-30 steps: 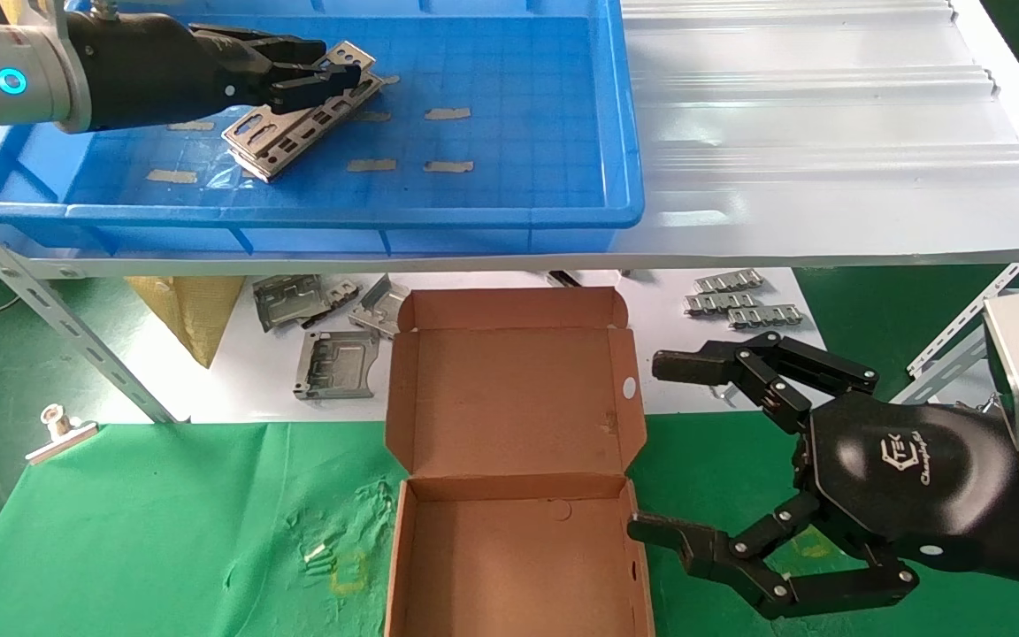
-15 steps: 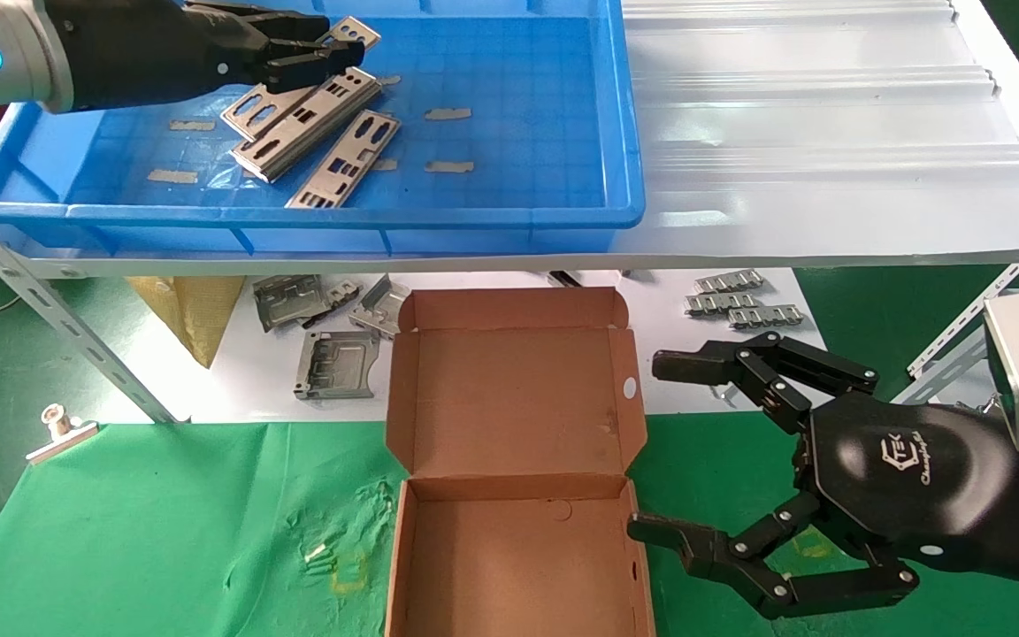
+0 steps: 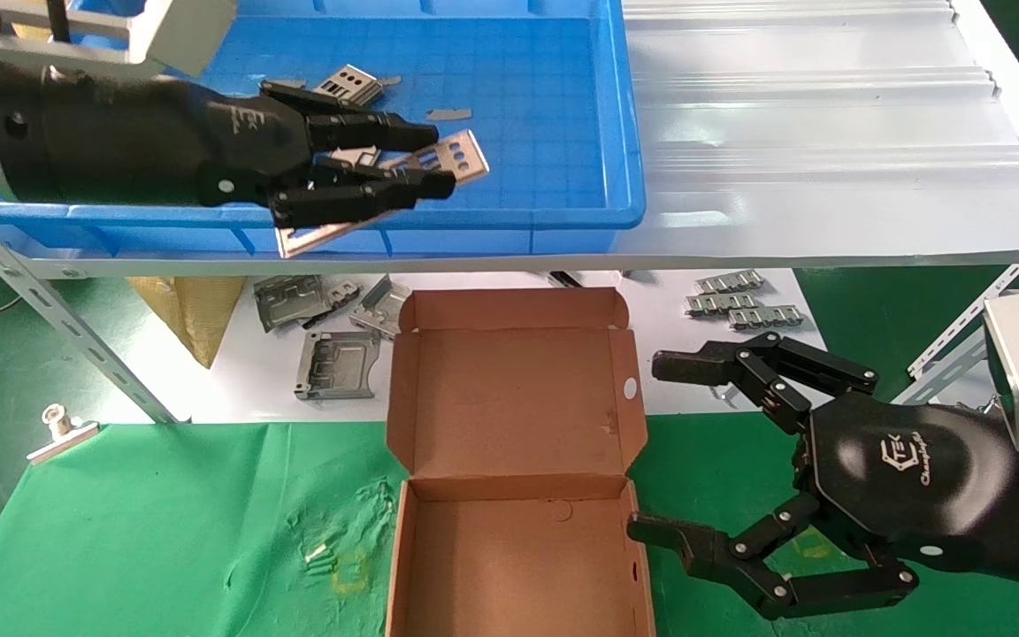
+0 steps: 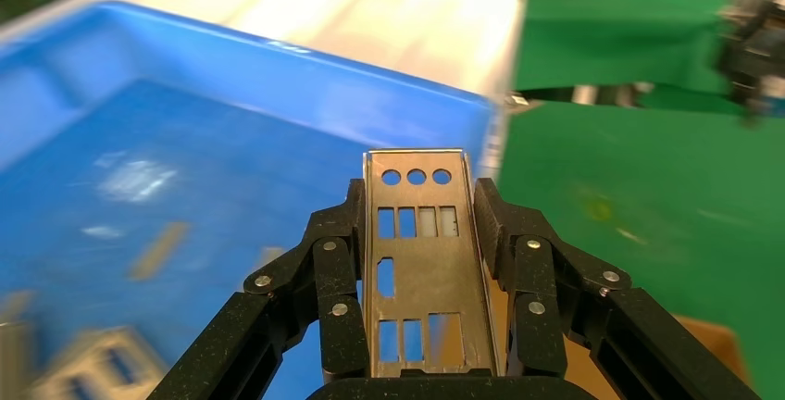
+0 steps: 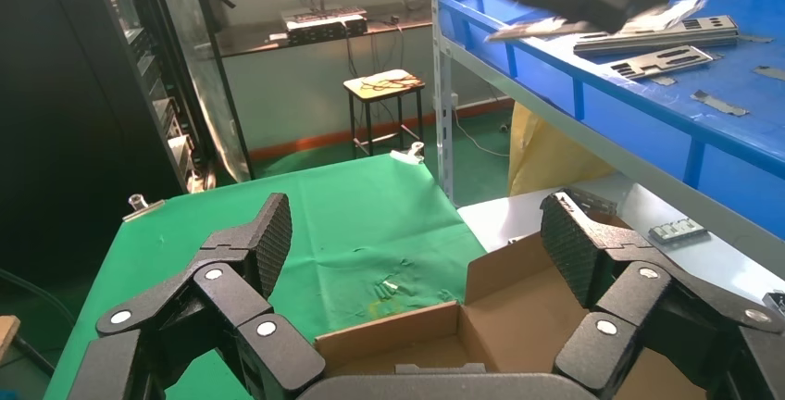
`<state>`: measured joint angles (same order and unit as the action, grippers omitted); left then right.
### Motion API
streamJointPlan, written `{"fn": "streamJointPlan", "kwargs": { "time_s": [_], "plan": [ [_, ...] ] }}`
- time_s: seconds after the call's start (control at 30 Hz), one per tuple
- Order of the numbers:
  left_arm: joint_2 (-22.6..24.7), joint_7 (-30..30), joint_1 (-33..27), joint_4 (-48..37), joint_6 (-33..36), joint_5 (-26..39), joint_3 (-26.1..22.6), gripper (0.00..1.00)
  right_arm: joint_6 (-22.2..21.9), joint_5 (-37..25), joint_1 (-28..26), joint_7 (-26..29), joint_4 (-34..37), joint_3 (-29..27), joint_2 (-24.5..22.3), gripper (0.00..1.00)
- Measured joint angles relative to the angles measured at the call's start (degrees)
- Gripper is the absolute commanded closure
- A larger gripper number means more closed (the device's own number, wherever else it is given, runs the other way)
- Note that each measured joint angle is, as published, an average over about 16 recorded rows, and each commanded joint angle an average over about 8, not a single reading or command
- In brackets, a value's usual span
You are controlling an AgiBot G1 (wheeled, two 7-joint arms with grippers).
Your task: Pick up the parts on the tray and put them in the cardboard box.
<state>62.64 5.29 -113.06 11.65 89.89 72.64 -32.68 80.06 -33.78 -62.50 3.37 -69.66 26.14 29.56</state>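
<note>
My left gripper [image 3: 440, 159] is shut on one part [image 3: 463, 152], a long silver plate with punched holes, held tilted above the front rim of the blue tray [image 3: 563, 212]. In the left wrist view the part [image 4: 421, 261] lies lengthwise between the fingers of that gripper [image 4: 421, 194]. Another part [image 3: 348, 84] shows in the tray behind the arm, and two parts [image 5: 662, 48] show lying in the tray in the right wrist view. The open cardboard box [image 3: 518, 557] sits on the green cloth below. My right gripper [image 3: 651, 447] stands open beside the box's right wall, holding nothing.
Grey stamped pieces [image 3: 333, 363] and small ridged strips [image 3: 739, 305] lie on the white sheet under the shelf. A slanted shelf leg [image 3: 58, 327] and a metal clip [image 3: 58, 429] are at the left. The white shelf surface [image 3: 828, 133] extends right of the tray.
My left gripper has lifted one plate off the pile and carried it right and toward the tray's front rim, with the wrist turned. The right arm has not moved.
</note>
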Motion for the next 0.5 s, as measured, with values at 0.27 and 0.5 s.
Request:
{"fn": "streamJointPlan", "kwargs": {
  "time_s": [0.27, 0.5],
  "plan": [
    [-5.0, 0.0, 12.8, 20.0, 0.9, -7.9, -6.3, 1.00, 0.0, 0.0, 0.0, 0.0, 0.0, 0.0, 0.0, 0.00],
    [-6.2, 3.9, 25.3, 31.8, -5.6, -11.3, -11.5, 1.00, 0.0, 0.0, 0.0, 0.0, 0.0, 0.0, 0.0, 0.00]
  ]
}}
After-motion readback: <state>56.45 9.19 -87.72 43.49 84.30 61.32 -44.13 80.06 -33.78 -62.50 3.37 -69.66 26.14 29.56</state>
